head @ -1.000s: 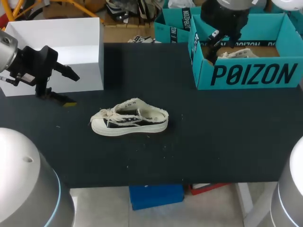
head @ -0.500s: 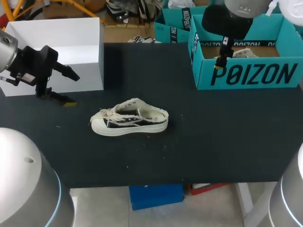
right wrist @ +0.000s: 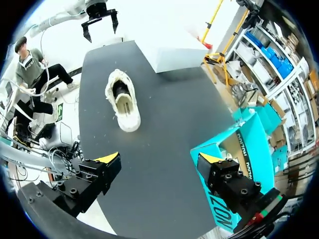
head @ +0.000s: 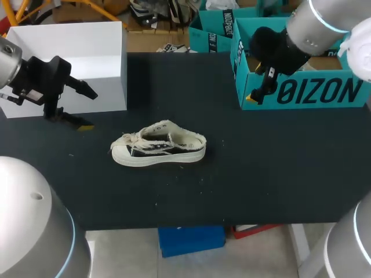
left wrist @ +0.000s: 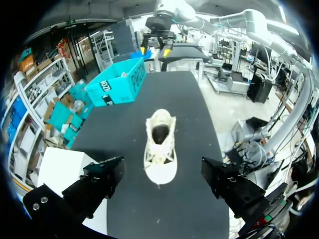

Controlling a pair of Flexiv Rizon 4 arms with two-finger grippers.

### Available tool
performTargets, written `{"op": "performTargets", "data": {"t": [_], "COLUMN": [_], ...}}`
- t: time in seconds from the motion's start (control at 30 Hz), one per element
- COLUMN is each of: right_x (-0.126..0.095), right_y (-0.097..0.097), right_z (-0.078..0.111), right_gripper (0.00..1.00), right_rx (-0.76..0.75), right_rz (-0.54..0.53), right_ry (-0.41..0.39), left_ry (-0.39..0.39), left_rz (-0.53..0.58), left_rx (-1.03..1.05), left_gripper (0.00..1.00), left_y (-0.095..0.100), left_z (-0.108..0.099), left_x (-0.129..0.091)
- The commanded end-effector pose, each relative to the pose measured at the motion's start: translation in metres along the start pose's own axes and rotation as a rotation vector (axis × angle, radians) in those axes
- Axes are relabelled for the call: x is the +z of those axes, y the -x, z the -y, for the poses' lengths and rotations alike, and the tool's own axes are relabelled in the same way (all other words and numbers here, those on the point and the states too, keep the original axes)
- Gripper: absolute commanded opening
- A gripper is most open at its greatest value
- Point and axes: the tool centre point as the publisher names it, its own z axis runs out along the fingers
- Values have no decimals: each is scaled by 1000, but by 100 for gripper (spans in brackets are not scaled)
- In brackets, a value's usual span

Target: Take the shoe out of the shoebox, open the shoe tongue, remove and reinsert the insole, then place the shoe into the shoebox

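At the far right of the worktop [head: 261, 174], just off the near-left corner of the teal shoebox [head: 313, 92]: right gripper [head: 259, 91]. Within the last second it has come out from over the box's interior and now hangs outside the front wall, on the side facing the shoe; fingers spread, nothing between them. Mid-worktop: cream canvas shoe [head: 158, 145], on its sole, toe toward the left arm, unmoved, well apart from both grippers. Far left, beside a white box [head: 87, 52]: left gripper [head: 86, 109], position unchanged, fingers spread and empty. Reading: the shoe is already out of the shoebox, and the right arm appears bound for it and the tongue step. Not determinable: the tongue's position, the insole within the shoe's dark opening, the shoebox contents behind the right arm, and one right finger in the head view.
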Motion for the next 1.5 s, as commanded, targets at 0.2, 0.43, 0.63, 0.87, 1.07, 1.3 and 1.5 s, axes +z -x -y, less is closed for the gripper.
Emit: {"op": "performTargets", "data": {"t": [0.2, 0.43, 0.63, 0.87, 1.07, 1.3, 1.5], "right_x": [44, 47, 47, 54, 76, 106, 125], "right_y": [-13, -16, -16, -14, -17, -18, -19], "right_z": [-11, -11, -11, -8, -2, -4, -7], "right_gripper": [100, 100, 100, 100, 100, 100, 100], "right_rx": [-35, -41, -41, -61, -69, -128, -136], "right_rz": [-231, -265, -265, -205, -166, -183, -232], "right_ry": [610, 503, 503, 488, 527, 571, 573], "left_ry": [-1, -1, -1, -1, -1, -1, -1], "left_rz": [3, 3, 3, 3, 3, 3, 3], "left_rx": [3, 3, 3, 3, 3, 3, 3], "left_gripper": [100, 100, 100, 100, 100, 100, 100], "left_y": [-1, -1, -1, -1, -1, -1, -1], "left_z": [-1, -1, -1, -1, -1, -1, -1], "left_x": [1, 1, 1, 1, 1, 1, 1]}}
